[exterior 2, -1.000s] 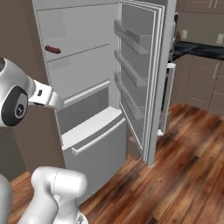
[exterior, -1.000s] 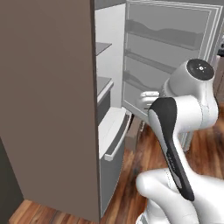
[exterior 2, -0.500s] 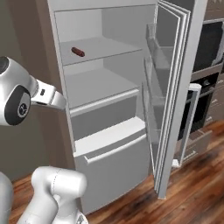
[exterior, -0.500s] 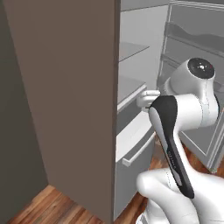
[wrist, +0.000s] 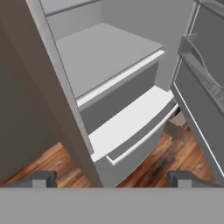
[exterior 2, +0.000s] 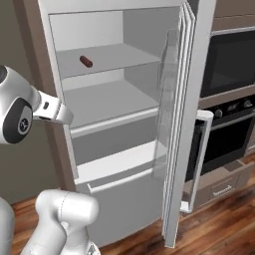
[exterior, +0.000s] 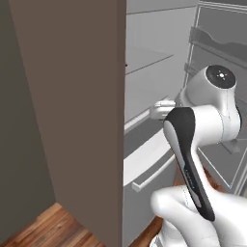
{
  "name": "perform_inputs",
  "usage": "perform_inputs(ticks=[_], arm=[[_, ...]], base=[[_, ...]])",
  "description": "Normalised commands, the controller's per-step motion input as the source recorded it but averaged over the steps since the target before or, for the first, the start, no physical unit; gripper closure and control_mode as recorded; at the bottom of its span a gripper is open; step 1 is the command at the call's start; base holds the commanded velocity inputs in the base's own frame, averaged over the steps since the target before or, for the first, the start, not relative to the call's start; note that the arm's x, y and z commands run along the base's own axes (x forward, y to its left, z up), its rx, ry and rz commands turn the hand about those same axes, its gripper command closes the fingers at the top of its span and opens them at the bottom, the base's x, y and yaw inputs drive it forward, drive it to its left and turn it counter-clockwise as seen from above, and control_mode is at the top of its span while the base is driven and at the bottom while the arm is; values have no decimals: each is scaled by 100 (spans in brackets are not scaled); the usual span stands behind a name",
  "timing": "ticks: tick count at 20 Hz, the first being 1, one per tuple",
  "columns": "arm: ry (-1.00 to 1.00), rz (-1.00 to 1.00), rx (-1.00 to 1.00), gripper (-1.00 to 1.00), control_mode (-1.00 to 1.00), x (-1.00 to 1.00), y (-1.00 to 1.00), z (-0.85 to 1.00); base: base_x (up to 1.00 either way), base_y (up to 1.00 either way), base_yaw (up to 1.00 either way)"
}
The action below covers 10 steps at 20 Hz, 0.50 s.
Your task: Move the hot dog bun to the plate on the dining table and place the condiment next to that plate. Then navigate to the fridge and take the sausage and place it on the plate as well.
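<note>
right base view puts the sausage [exterior 2: 86,61] at upper left, on the open fridge [exterior 2: 124,149] upper shelf, while hand view shows the gripper [wrist: 109,178] with fingers spread wide and empty; small, light, likely soft and rollable, best pinched across its middle.

A home kitchen — open fridge [exterior 2: 119,124], built-in oven [exterior 2: 231,60] in wood cabinetry, wood plank floor [exterior 2: 214,234].
</note>
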Motion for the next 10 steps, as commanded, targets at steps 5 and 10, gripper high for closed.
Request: perform_inputs(ticks=[5,10], arm=[[0,0,0,-100,100,0,0,0],[0,0,0,-100,100,0,0,0]], base=[[43,-23,1],[66,0,1]])
